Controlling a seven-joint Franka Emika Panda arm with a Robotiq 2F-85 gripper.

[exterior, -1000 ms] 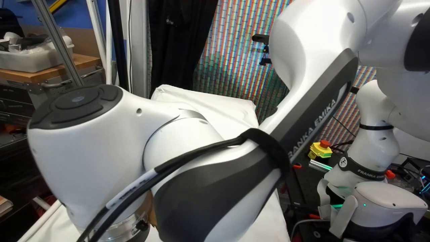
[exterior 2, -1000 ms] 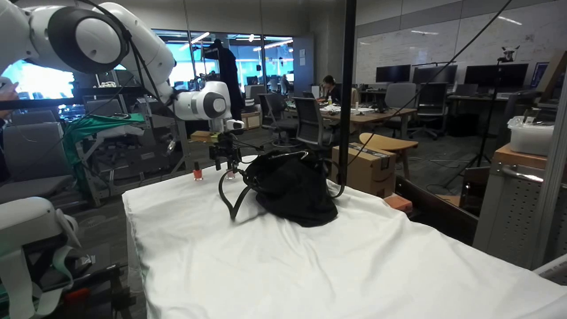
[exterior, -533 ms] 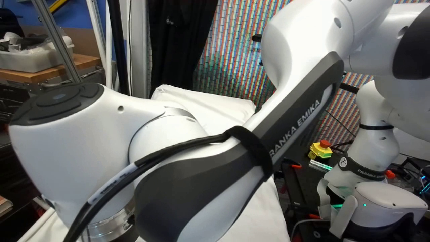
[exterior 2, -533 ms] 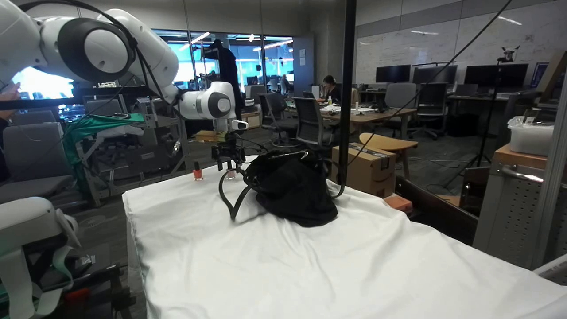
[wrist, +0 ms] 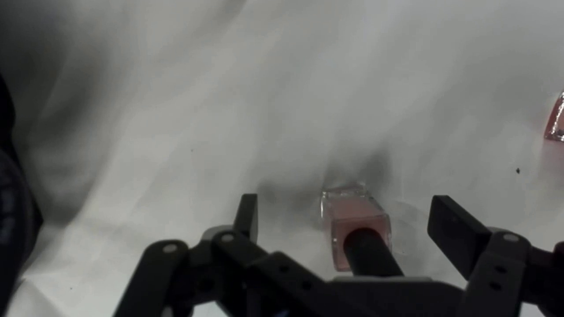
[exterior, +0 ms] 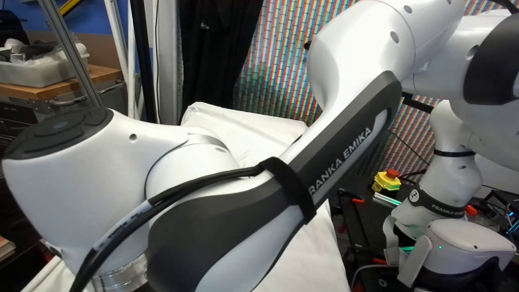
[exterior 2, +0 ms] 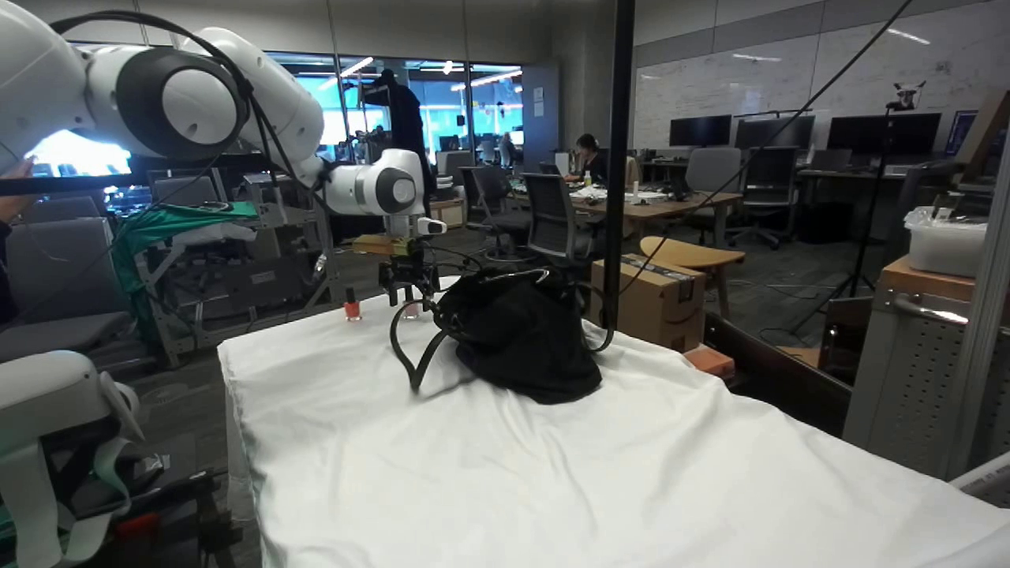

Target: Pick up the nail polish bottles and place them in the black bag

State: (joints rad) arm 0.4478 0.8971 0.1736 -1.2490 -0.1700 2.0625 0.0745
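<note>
In an ext. view: white cloth-covered table (exterior 2: 631,473), lower frame; soft black fabric bag (exterior 2: 525,339), ctr. Wrist view: black two-finger gripper (wrist: 343,212), fingers wide apart, pale-pink dark-capped bottle (wrist: 358,220) btwn, lower ctr. Red-orange dark-capped bottle (exterior 2: 353,310) mid-left in an ext. view.

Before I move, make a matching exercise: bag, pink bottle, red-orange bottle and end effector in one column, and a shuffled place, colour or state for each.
1. bag
2. pink bottle
3. red-orange bottle
4. end effector

A. Open, gripping nothing
B. Left of the end effector in an exterior view
C. Black, slumped on white cloth
D. Between the fingers in the wrist view

Pairs: 1-C; 2-D; 3-B; 4-A
</note>
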